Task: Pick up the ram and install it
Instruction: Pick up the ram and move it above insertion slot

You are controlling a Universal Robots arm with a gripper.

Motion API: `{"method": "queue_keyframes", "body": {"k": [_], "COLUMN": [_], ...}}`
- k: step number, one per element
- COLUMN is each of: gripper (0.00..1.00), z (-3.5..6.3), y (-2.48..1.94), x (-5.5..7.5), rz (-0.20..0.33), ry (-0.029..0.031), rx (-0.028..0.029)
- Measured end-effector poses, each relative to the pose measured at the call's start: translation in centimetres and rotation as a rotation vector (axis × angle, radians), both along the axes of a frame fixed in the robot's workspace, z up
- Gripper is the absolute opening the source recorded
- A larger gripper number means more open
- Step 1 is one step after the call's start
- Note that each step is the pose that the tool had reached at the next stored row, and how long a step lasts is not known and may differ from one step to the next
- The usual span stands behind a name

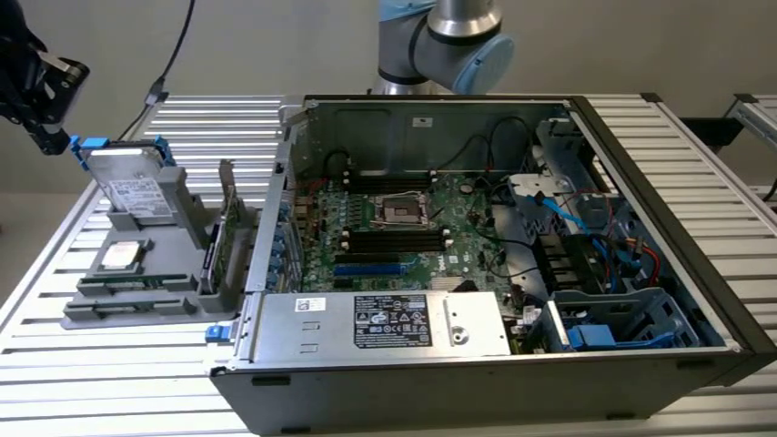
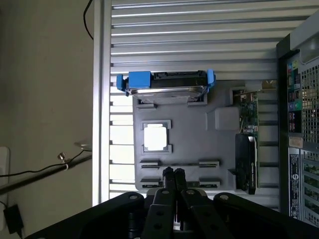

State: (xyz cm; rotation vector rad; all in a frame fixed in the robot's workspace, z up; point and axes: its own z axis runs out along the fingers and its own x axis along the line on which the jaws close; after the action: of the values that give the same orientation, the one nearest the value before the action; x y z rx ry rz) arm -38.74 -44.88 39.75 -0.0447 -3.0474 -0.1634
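- Fingers [image 2: 168, 177] pressed together, empty, poised over the grey holder [image 2: 192, 144].
- The ram [image 2: 179, 164], standing on edge: probably light, stiff, fragile; best pinched across its faces, mid-length.

On slatted table [image 1: 218, 118]: computer case [image 1: 486, 401] at the exterior view's right, fixture tray [image 1: 134, 314] just beside, left. In case: motherboard [image 1: 413, 218], power supply [image 1: 377, 323] before it. In tray: hard drive [image 1: 127, 187] upright behind, processor [image 1: 122, 257] before it, card [image 1: 227, 214] at case-side edge. Overhead, at the exterior view's far left: gripper [image 1: 49, 137].
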Motion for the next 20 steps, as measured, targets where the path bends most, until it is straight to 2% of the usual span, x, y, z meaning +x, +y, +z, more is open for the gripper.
{"method": "queue_keyframes", "body": {"k": [12,20], "gripper": [0.1,0.1], "z": [0.0,0.0], "y": [0.03,0.04], "x": [0.0,0.0], "rz": [0.003,0.147], "ry": [-0.0006,-0.0082], "rx": [-0.0006,-0.0006]}}
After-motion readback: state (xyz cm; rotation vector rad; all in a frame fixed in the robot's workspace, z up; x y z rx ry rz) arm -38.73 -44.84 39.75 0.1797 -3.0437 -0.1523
